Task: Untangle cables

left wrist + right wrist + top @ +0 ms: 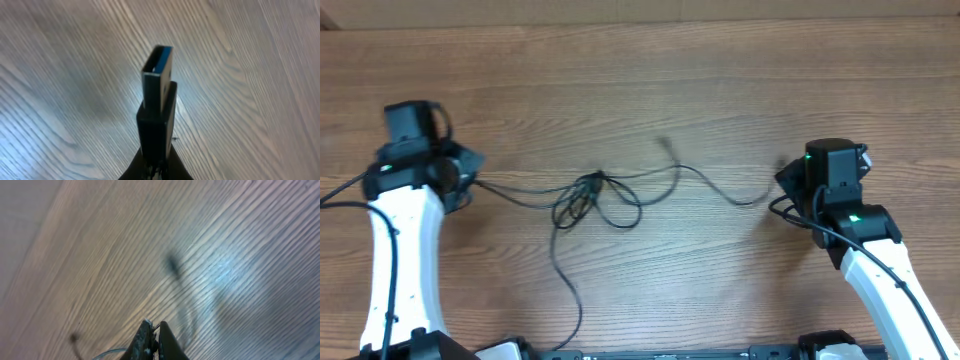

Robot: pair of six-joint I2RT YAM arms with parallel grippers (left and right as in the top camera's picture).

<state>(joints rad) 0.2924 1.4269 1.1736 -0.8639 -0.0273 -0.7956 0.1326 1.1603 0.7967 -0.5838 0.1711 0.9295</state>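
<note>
Thin black cables knotted mid wooden tabletop, strands stretched toward both arms. Left jaws clamped on black silver-tipped USB plug. Right jaws closed; hold unclear.

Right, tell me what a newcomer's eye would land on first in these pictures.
First, the knot of thin black cables mid-table in the overhead view, with strands running out to left and right. Then, dead centre in the left wrist view, the silver-tipped USB plug sticking up out of the shut left gripper over the wooden table.
</note>
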